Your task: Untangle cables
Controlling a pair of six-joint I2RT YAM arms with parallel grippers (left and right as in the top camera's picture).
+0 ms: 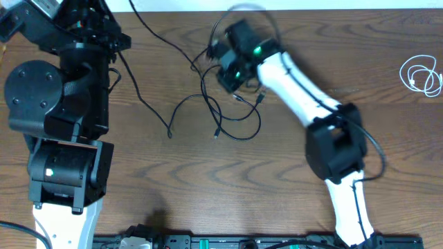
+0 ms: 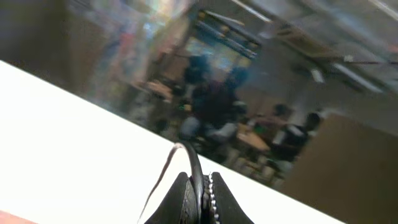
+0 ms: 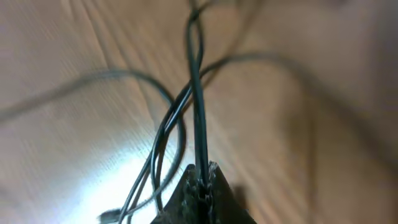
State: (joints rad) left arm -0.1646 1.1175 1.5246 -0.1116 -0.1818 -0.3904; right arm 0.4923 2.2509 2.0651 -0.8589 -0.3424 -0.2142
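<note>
The long black cable (image 1: 181, 104) lies in tangled loops on the wooden table, with one strand running up to the top left. My right gripper (image 1: 216, 57) is at the upper middle of the table, shut on a strand of the black cable (image 3: 198, 93) just above its loops (image 3: 163, 134). My left gripper (image 2: 202, 186) is raised at the far left (image 1: 116, 41), pointing away from the table, and is shut on a black cable strand (image 2: 194, 163). The white cable (image 1: 422, 75) lies coiled by itself at the far right edge.
The bulky left arm (image 1: 62, 104) covers the table's left side. The white right arm (image 1: 304, 97) crosses from the bottom right to the upper middle. A black rail with connectors (image 1: 208, 242) runs along the front edge.
</note>
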